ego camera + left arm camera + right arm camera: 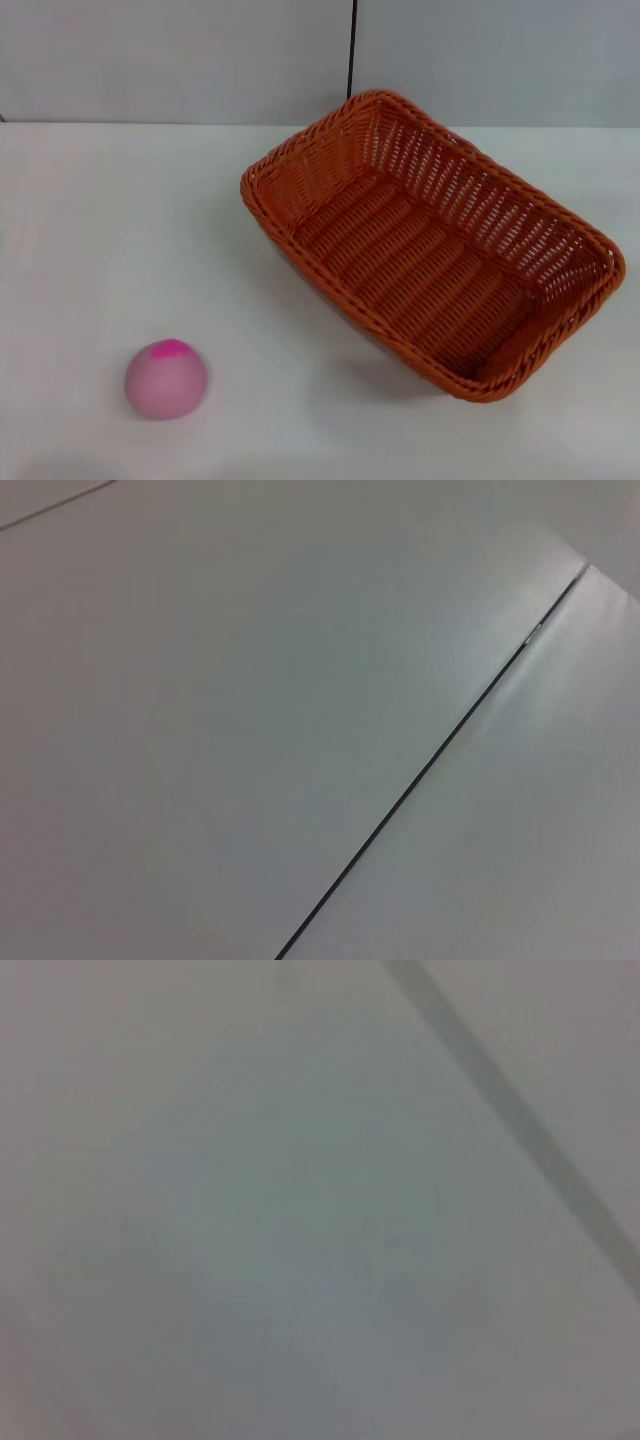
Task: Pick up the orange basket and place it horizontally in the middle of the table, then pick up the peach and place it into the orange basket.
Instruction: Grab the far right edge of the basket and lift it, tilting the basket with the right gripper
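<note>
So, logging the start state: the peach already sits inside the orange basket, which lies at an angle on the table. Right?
Not quite. In the head view the peach lies on the table, apart from the orange basket, not inside it. The basket does lie at an angle.

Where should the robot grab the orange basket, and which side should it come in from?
Probably the braided rim of the orange basket, pinched over the edge from above, one finger inside and one outside. The basket sits skewed on the table, open side up and empty, so the rim is free all round. The near right corner lies toward the right arm's side. The peach sits well apart.
</note>
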Controlling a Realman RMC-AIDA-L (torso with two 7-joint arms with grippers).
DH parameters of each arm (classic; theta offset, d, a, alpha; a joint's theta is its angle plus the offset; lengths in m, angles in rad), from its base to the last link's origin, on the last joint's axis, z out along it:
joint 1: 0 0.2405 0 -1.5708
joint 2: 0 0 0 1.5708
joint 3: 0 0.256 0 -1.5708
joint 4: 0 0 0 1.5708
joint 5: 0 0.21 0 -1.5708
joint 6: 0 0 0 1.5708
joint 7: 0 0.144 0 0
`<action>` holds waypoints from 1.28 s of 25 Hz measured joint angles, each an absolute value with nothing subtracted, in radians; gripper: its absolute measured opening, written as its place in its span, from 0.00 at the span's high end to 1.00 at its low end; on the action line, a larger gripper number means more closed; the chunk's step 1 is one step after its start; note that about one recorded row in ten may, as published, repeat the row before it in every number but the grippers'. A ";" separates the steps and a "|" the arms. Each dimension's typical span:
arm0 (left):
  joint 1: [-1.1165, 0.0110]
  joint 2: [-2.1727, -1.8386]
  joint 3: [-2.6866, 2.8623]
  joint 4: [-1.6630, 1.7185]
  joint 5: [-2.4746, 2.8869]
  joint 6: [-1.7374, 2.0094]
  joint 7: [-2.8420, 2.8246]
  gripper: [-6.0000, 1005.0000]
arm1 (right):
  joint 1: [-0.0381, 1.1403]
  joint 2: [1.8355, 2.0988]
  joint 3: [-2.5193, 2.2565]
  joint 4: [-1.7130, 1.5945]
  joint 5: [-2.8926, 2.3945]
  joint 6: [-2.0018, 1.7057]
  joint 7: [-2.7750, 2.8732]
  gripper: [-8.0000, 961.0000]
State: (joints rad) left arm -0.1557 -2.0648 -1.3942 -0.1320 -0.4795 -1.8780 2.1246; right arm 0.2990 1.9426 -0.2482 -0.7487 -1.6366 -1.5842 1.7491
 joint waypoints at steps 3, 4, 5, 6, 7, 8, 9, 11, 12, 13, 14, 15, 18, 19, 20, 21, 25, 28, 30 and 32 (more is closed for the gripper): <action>-0.152 -2.065 -1.394 -0.132 -0.479 -1.879 2.125 0.36 | 0.356 1.908 -0.271 -0.924 -1.810 -1.657 1.916 0.21; -0.152 -2.065 -1.394 -0.132 -0.479 -1.879 2.125 0.36 | 0.382 1.897 -0.272 -0.974 -1.881 -1.690 1.961 0.21; -0.152 -2.065 -1.394 -0.132 -0.479 -1.879 2.124 0.36 | 0.409 1.886 -0.273 -1.016 -1.938 -1.717 1.995 0.21; -0.152 -2.065 -1.395 -0.132 -0.479 -1.879 2.124 0.36 | 0.450 1.871 -0.276 -1.064 -2.025 -1.760 2.044 0.21; -0.152 -2.065 -1.395 -0.132 -0.480 -1.880 2.121 0.36 | 0.477 1.861 -0.279 -1.082 -2.077 -1.787 2.070 0.21; -0.152 -2.065 -1.396 -0.132 -0.480 -1.880 2.118 0.36 | 0.516 1.847 -0.287 -1.106 -2.148 -1.827 2.102 0.21; -0.152 -2.065 -1.397 -0.132 -0.480 -1.880 2.115 0.36 | 0.545 1.838 -0.294 -1.117 -2.201 -1.859 2.121 0.21; -0.151 -2.065 -1.397 -0.132 -0.480 -1.879 2.113 0.36 | 0.635 1.816 -0.337 -1.132 -2.336 -1.937 2.149 0.21; -0.151 -2.065 -1.397 -0.132 -0.481 -1.878 2.112 0.36 | 0.635 1.816 -0.337 -1.132 -2.336 -1.937 2.149 0.21; -0.151 -2.065 -1.397 -0.132 -0.481 -1.877 2.112 0.36 | 0.659 1.812 -0.362 -1.134 -2.367 -1.951 2.156 0.21; -0.151 -2.065 -1.397 -0.132 -0.481 -1.875 2.112 0.36 | 0.679 1.810 -0.396 -1.135 -2.400 -1.962 2.166 0.21; -0.151 -2.065 -1.398 -0.131 -0.481 -1.874 2.112 0.36 | 0.697 1.808 -0.437 -1.136 -2.430 -1.966 2.179 0.21; -0.154 -2.065 -1.399 -0.131 -0.482 -1.871 2.112 0.36 | 0.733 1.810 -0.558 -1.131 -2.492 -1.960 2.211 0.21; -0.155 -2.065 -1.399 -0.131 -0.482 -1.870 2.112 0.36 | 0.740 1.813 -0.590 -1.127 -2.500 -1.956 2.219 0.21; -0.156 -2.065 -1.399 -0.130 -0.482 -1.869 2.112 0.36 | 0.746 1.819 -0.631 -1.123 -2.507 -1.945 2.229 0.21; -0.157 -2.065 -1.399 -0.130 -0.482 -1.869 2.112 0.36 | 0.749 1.823 -0.654 -1.121 -2.510 -1.937 2.234 0.21; -0.158 -2.065 -1.399 -0.129 -0.479 -1.868 2.112 0.36 | 0.759 1.857 -0.736 -1.109 -2.527 -1.890 2.246 0.21; -0.157 -2.066 -1.398 -0.129 -0.479 -1.868 2.112 0.36 | 0.762 1.881 -0.758 -1.088 -2.548 -1.860 2.246 0.21; -0.153 -2.066 -1.397 -0.128 -0.480 -1.868 2.112 0.36 | 0.763 1.892 -0.768 -1.064 -2.555 -1.837 2.240 0.21; -0.151 -2.066 -1.396 -0.124 -0.481 -1.869 2.112 0.36 | 0.764 1.897 -0.779 -1.029 -2.555 -1.810 2.232 0.21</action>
State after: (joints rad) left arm -0.1511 -2.0660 -1.3960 -0.1236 -0.4813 -1.8687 2.1122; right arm 0.7635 1.8974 -0.7787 -1.0288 -2.5553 -1.8104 2.2324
